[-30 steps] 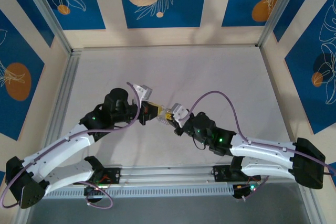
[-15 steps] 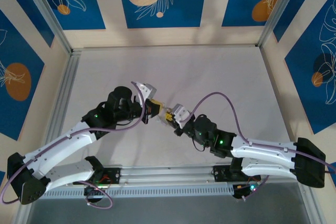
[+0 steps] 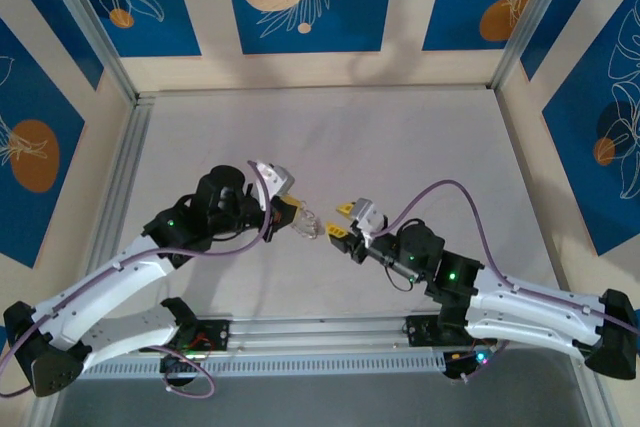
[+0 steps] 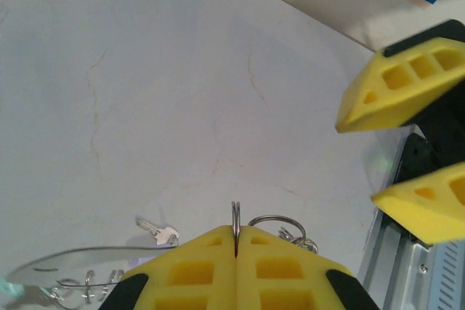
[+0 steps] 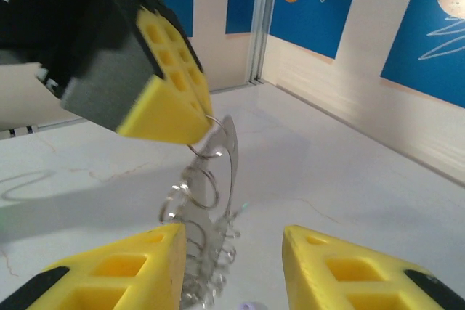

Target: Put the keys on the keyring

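Keyring [image 5: 229,152] is held off the table [image 3: 400,137]. It is pinched edge-on at the tips of the left gripper [image 4: 236,236], whose fingers are pressed together on the thin wire. Judged purpose: the pinch keeps the loop upright and steady, with its free side offered toward the other arm. Below the pinch, small rings [image 5: 202,188] and keys [image 4: 161,234] hang in a cluster. Whether every key is threaded cannot be told. Just beside the cluster and facing it is the right gripper [image 5: 232,245], fingers spread wide and touching nothing. Judged reason: it is lined up to take a hanging piece or the loop itself. Risk noted: the wire is thin and could twist or slip in the pinch.
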Robot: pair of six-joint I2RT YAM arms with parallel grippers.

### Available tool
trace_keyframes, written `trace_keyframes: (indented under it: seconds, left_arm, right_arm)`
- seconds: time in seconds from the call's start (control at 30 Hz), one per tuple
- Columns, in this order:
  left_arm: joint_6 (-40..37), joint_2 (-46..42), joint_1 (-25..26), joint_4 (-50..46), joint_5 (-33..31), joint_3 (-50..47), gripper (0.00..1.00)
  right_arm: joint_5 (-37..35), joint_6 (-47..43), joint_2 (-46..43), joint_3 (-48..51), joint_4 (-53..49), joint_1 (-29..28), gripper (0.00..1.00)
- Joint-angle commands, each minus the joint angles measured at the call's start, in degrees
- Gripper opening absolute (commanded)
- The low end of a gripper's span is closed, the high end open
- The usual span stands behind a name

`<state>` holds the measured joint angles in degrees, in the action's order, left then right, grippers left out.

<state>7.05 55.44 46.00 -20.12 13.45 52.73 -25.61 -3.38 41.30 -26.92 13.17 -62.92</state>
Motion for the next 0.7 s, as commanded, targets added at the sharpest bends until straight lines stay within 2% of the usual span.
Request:
trace_keyframes:
  seconds: [0.0,0.17,0.27,0.33,0.47,0.67]
  left_arm:
    - [-3.3,-1.5,0.2,-1.9,2.9,3.1,0.0]
    - [-7.0,-0.5,0.4,-8.5,6.1,6.6,0.0]
    - [-9.1,0.9,0.7,-13.3,7.3,9.0,0.0]
    - [-10.1,2.0,1.0,-16.2,7.2,10.5,0.0]
    - [-12.2,3.4,1.5,-20.0,8.5,12.5,0.0]
    - [-14.6,3.8,1.9,-22.0,13.1,13.9,0.0]
  right_arm:
    - [8.9,1.5,-0.7,-4.2,-3.9,4.2,0.4]
    - [33.4,5.3,3.4,-10.7,-10.4,16.1,0.38]
    - [42.1,5.4,6.0,-13.9,-14.4,18.5,0.34]
    - [45.0,5.9,6.8,-14.1,-14.0,18.1,0.33]
    - [46.3,4.7,9.3,-15.8,-17.0,15.6,0.31]
    - [45.3,4.2,11.6,-16.3,-17.8,12.8,0.3]
